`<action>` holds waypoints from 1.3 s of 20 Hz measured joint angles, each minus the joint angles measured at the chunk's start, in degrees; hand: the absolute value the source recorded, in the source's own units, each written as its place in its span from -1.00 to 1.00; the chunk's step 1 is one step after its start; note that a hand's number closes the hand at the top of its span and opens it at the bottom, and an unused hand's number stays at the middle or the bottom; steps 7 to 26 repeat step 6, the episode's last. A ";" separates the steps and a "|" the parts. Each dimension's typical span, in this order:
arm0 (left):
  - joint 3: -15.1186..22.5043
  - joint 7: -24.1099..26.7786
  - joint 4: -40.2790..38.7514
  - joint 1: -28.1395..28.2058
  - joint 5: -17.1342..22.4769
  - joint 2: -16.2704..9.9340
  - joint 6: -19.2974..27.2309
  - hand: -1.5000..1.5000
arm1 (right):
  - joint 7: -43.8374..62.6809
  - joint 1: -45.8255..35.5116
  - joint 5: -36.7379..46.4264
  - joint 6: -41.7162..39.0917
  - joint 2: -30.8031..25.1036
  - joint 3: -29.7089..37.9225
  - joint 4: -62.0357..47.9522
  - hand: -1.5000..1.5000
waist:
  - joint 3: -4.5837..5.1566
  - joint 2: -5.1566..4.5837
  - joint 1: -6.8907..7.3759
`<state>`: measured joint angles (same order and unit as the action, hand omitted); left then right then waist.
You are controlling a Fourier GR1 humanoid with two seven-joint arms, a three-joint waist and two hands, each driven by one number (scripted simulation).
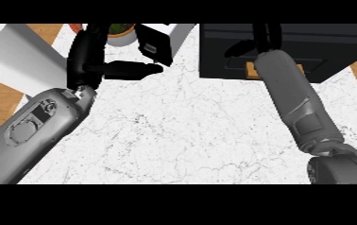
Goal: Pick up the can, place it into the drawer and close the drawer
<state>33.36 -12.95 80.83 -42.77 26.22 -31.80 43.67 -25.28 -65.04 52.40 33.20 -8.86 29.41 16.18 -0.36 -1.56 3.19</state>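
The black drawer unit (320, 49) stands at the counter's far right. An orange-brown handle (300, 71) runs along its front edge, partly behind my forearm. My right hand (263, 38) lies over the drawer unit with its fingers stretched straight towards the far edge and the thumb out to the left; nothing shows in it. My left hand (87, 61) rests open at the upper left, fingers up and thumb pointing right. No can is visible anywhere; whether it is in the drawer is hidden.
A white pot with a green plant (120, 34) stands at the back, behind the left hand. Beside it sits a white and black box-like object (157, 42). A white panel (24, 54) borders the marble counter (181, 134) on the left.
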 measured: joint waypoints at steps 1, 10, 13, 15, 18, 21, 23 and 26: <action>-0.40 0.20 0.04 0.41 0.16 -0.41 -0.44 -1.00 | -0.23 -0.55 -1.61 -0.90 0.62 1.31 0.16 -1.00 | 0.00 0.05 -0.07; -1.15 0.73 1.04 2.26 -0.52 -0.26 -0.25 -1.00 | -2.20 -2.33 -7.93 -4.66 2.38 6.09 0.56 -1.00 | 0.06 0.26 -0.52; -1.15 0.73 1.04 2.26 -0.52 -0.26 -0.25 -1.00 | -2.20 -2.33 -7.93 -4.66 2.38 6.09 0.56 -1.00 | 0.06 0.26 -0.52; -1.15 0.73 1.04 2.26 -0.52 -0.26 -0.25 -1.00 | -2.20 -2.33 -7.93 -4.66 2.38 6.09 0.56 -1.00 | 0.06 0.26 -0.52; -1.15 0.73 1.04 2.26 -0.52 -0.26 -0.25 -1.00 | -2.20 -2.33 -7.93 -4.66 2.38 6.09 0.56 -1.00 | 0.06 0.26 -0.52; -1.15 0.73 1.04 2.26 -0.52 -0.26 -0.25 -1.00 | -2.20 -2.33 -7.93 -4.66 2.38 6.09 0.56 -1.00 | 0.06 0.26 -0.52; -1.15 0.73 1.04 2.26 -0.52 -0.26 -0.25 -1.00 | -2.20 -2.33 -7.93 -4.66 2.38 6.09 0.56 -1.00 | 0.06 0.26 -0.52; -1.15 0.73 1.04 2.26 -0.52 -0.26 -0.25 -1.00 | -2.20 -2.33 -7.93 -4.66 2.38 6.09 0.56 -1.00 | 0.06 0.26 -0.52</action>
